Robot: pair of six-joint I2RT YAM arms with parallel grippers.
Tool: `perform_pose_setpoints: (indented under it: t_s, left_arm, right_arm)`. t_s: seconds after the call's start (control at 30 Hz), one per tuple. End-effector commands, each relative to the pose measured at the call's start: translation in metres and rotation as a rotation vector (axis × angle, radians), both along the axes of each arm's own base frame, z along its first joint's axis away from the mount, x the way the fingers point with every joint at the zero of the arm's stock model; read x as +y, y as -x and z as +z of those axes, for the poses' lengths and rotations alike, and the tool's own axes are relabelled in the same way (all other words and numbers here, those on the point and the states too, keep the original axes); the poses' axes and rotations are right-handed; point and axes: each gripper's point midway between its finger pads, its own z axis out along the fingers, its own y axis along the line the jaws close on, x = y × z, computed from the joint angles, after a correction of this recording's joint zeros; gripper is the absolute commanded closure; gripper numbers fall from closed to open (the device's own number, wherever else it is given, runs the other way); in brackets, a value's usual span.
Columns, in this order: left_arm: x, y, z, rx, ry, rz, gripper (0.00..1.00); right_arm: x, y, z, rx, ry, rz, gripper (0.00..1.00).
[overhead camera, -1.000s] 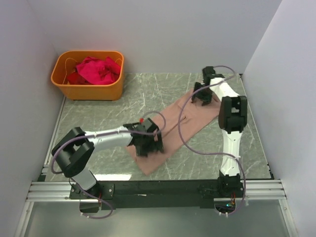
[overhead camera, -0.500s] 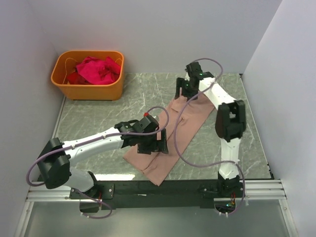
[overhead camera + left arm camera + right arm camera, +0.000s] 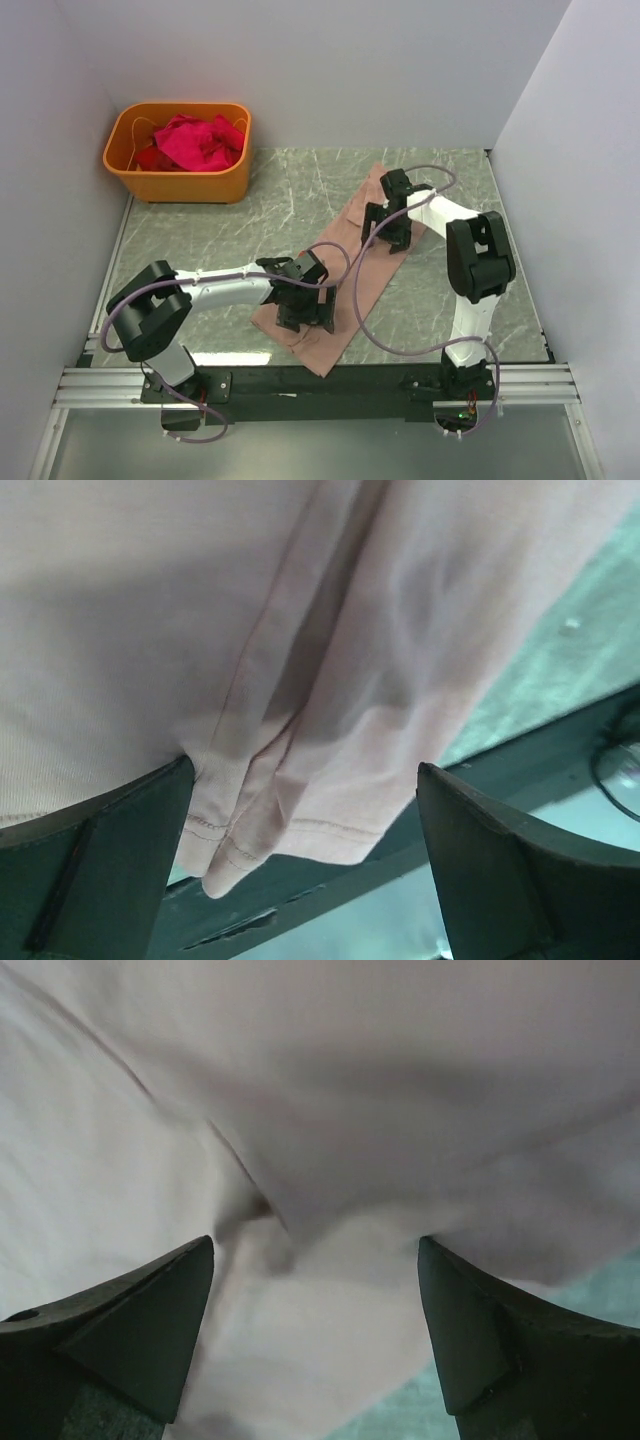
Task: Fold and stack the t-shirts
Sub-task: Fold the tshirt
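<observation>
Dusty pink-tan cloth t-shirt (image 3: 352, 212) lying ready for its next fold
It is stretching as a long diagonal strip mid-frame on the grey marbled counter (image 3: 230, 230); the left tool (image 3: 305, 312) is gaping over its lower hem, the right tool (image 3: 386, 228) gaping at its upper end; pinching only one layer risks dragging the fold open.

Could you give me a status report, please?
Left gripper, right gripper open, low over pink t-shirt. Shirt lies in long folded strip. Magenta t-shirts in orange tub, out of the way.
</observation>
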Motion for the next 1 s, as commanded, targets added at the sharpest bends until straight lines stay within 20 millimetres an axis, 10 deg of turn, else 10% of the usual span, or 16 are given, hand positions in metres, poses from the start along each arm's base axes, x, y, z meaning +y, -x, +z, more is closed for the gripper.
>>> perform_pose_setpoints:
  t_s: [0.0,0.33,0.5,0.63,0.83,0.87,0.93,0.97]
  left_arm:
    - [-0.022,0.006,0.003,0.037,0.11,-0.051,0.01]
    - [-0.09,-0.022,0.006,0.068,0.217,-0.136,0.01]
    - [-0.097,-0.041,0.033,-0.034,0.223,-0.145,0.01]
    - [-0.089,-0.045,0.065,-0.118,0.245,-0.141,0.01]
    - [-0.054,-0.036,0.089,-0.179,0.227,-0.082,0.01]
    - [-0.048,-0.034,0.09,-0.184,0.223,-0.068,0.01]
    - [-0.025,-0.03,0.081,-0.185,0.176,0.001,0.01]
    - [-0.017,-0.03,0.078,-0.182,0.167,0.024,0.0]
  right_arm:
    - [-0.006,-0.042,-0.002,-0.059,-0.015,-0.054,0.11]
    - [0.001,-0.151,-0.006,-0.075,-0.02,0.034,0.11]
    - [0.006,-0.188,0.036,-0.199,-0.027,0.066,0.11]
    - [0.001,-0.169,0.122,-0.347,-0.038,0.063,0.1]
    - [-0.018,-0.099,0.174,-0.415,-0.033,0.006,0.07]
    - [-0.021,-0.077,0.153,-0.359,-0.026,-0.016,0.07]
    - [-0.02,-0.053,0.172,-0.42,-0.068,-0.039,0.07]
    - [-0.022,-0.027,0.142,-0.344,-0.077,-0.066,0.07]
